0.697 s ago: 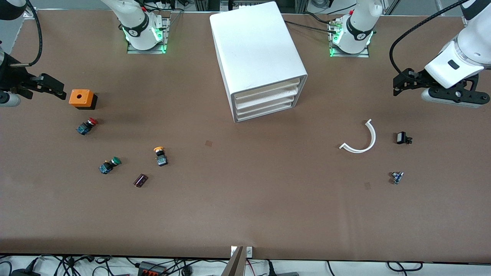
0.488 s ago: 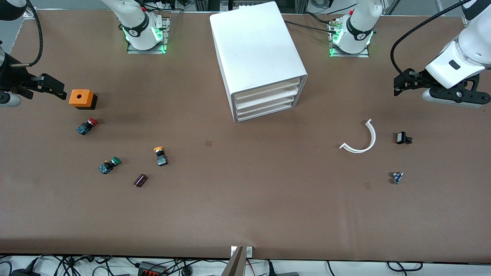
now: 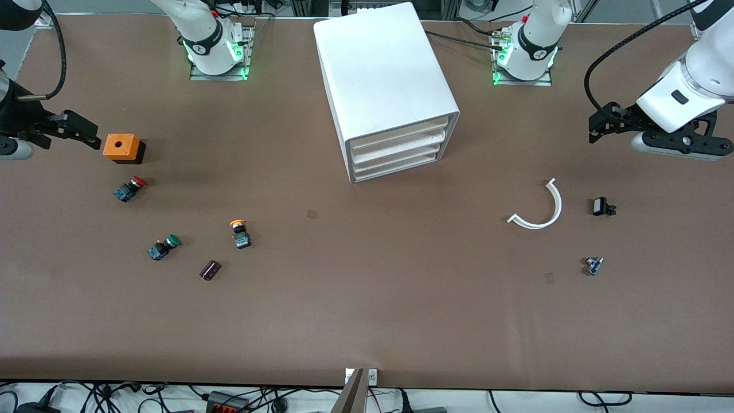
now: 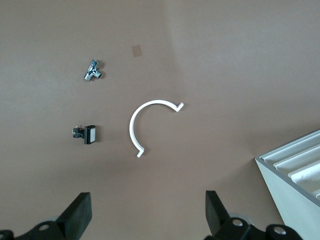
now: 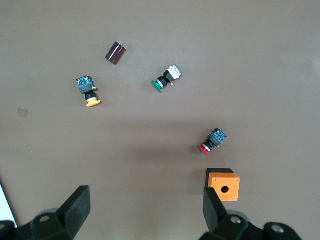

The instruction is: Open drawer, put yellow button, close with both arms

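Brown table (image 3: pixel 367 310) looks unchanged; our left gripper (image 4: pixel 145 220) and right gripper (image 5: pixel 145 217) have barely drifted, fingers spread, drawer (image 3: pixel 395 133) shut, yellow button (image 3: pixel 239 233) at seven o'clock.

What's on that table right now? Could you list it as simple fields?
drawer: top of four in the white cabinet, shut
yellow button: on the table, untouched
red button: near the orange box
green button: beside the dark cylinder
left gripper: open, up over the table's left-arm end
right gripper: open, up beside the orange box
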Robot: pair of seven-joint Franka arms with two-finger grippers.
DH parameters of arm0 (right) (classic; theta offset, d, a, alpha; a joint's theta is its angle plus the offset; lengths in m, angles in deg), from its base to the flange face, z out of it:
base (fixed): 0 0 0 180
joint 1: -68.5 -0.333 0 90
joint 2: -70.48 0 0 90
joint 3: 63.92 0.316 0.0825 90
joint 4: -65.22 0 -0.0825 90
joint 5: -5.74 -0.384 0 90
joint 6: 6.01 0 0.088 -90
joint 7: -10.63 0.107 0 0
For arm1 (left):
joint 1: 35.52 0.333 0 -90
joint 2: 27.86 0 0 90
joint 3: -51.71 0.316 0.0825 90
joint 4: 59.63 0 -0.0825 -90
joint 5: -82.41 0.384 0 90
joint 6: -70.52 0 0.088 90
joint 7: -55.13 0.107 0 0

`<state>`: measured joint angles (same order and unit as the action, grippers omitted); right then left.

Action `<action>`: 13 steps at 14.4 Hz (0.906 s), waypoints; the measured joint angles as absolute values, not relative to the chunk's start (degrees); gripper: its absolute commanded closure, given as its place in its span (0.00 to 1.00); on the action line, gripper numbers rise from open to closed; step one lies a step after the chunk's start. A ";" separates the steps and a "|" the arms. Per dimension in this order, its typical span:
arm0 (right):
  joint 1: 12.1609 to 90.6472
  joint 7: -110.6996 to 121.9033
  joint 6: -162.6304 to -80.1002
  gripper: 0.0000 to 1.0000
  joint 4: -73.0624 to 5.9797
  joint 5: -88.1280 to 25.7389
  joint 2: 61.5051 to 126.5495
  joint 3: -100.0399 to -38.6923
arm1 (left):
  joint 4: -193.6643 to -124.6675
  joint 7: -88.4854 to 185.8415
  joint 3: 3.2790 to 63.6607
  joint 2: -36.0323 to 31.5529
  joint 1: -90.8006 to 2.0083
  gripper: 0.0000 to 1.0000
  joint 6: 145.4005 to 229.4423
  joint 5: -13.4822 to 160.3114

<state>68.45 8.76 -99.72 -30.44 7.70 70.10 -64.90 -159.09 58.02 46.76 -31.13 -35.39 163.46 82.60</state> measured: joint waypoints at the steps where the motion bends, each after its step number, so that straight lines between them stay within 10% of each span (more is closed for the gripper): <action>1: 68.35 8.75 -99.71 0.00 -30.47 7.70 70.13 -64.87 | -159.09 58.02 46.75 -31.13 -35.39 0.00 163.11 82.60; 13: 60.70 8.70 -107.47 0.00 -30.87 5.73 83.45 -64.47 | -159.07 58.02 42.35 -30.93 -36.14 0.00 158.82 79.93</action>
<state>60.70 8.70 -107.47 -30.87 5.73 83.45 -64.47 -159.07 58.02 42.35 -30.93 -36.14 158.82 79.93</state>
